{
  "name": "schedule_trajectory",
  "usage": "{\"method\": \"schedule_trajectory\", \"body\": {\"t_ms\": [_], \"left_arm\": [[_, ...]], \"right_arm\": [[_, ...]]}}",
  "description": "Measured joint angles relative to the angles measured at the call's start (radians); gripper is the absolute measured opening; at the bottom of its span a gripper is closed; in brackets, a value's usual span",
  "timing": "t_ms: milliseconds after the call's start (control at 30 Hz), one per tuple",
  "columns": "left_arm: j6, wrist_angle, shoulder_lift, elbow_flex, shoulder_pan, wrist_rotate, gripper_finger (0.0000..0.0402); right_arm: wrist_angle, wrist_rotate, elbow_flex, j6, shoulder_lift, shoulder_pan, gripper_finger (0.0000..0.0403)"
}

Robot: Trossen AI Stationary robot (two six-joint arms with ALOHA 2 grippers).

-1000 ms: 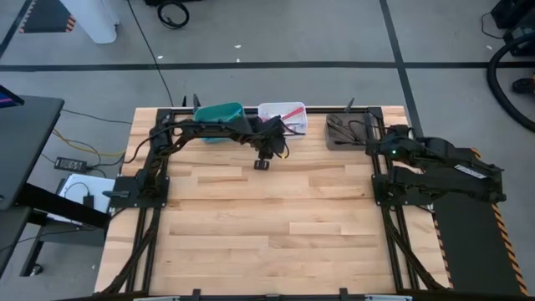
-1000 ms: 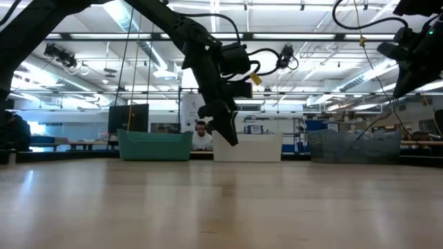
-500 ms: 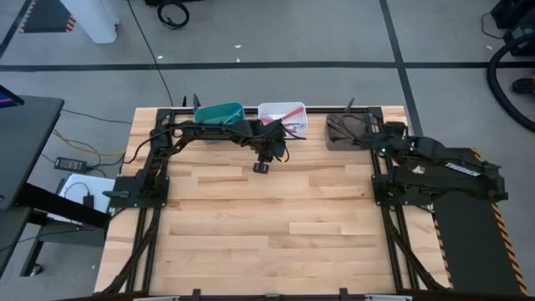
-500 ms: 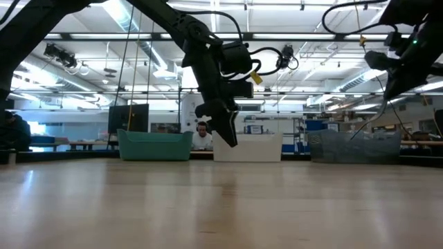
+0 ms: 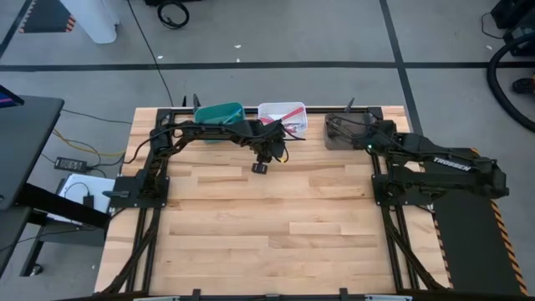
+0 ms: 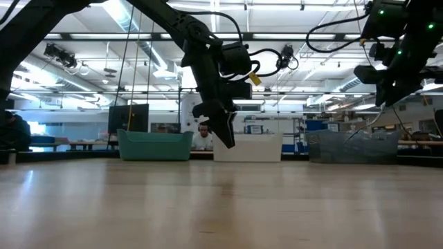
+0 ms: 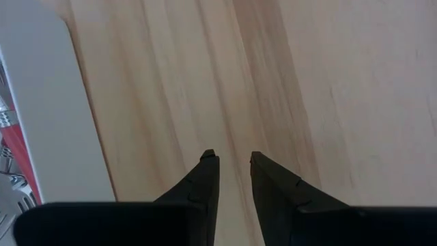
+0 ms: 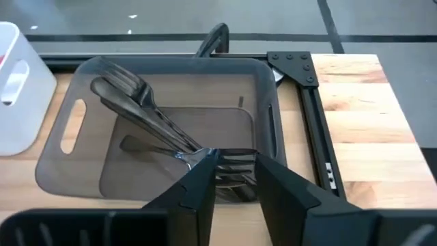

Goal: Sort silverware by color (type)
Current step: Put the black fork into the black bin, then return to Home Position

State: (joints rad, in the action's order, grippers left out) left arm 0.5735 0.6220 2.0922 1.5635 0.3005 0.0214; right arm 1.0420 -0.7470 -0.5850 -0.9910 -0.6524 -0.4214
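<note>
Right hand [image 8: 232,158] hangs over the brown bin [image 8: 273,130] at the far right end of the worktop [image 5: 267,217], its fingers [image 8: 201,179] parted with a gap between them and gripping nothing. Below it, inside that bin, dark grey-black forks [image 8: 147,113] lie in a loose pile, tines pointing different ways. Left hand [image 7: 232,158] hovers above bare wood just in front of the white bin [image 5: 282,117], fingers slightly apart and empty. Red-handled forks [image 5: 291,113] lie in the white bin. Beside it to the left stands the teal bin [image 5: 219,120]; what it holds cannot be made out.
</note>
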Motion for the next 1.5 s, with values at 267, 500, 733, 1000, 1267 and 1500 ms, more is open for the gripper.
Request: {"method": "schedule_trajectory", "body": {"t_ms": [267, 500, 733, 1000, 1267, 1500], "left_arm": [[0.001, 0.008, -0.007, 0.0, 0.0, 0.001, 0.0084], [0.014, 0.027, -0.087, 0.0, 0.003, 0.003, 0.0084], [0.011, 0.065, -0.178, 0.001, 0.031, 0.003, 0.0084], [0.006, 0.148, -0.29, 0.001, 0.09, 0.14, 0.0084], [-0.005, 0.246, -0.435, 0.001, 0.168, 0.585, 0.0084], [0.005, 0.326, -0.474, 0.0, 0.177, 0.62, 0.0084]], "right_arm": [[-0.042, 0.061, 0.0, 0.011, -0.002, -0.03, 0.0118], [-0.099, 0.111, -0.042, 0.074, -0.001, -0.04, 0.0118], [-0.136, 0.044, -0.071, 0.183, -0.001, -0.071, 0.0117], [-0.141, 0.088, -0.071, 0.209, 0.001, -0.145, 0.0117], [-0.207, 0.243, -0.071, 0.217, 0.004, -0.111, 0.0117], [-0.292, 0.245, -0.071, 0.25, 0.004, -0.014, 0.0117]]}}
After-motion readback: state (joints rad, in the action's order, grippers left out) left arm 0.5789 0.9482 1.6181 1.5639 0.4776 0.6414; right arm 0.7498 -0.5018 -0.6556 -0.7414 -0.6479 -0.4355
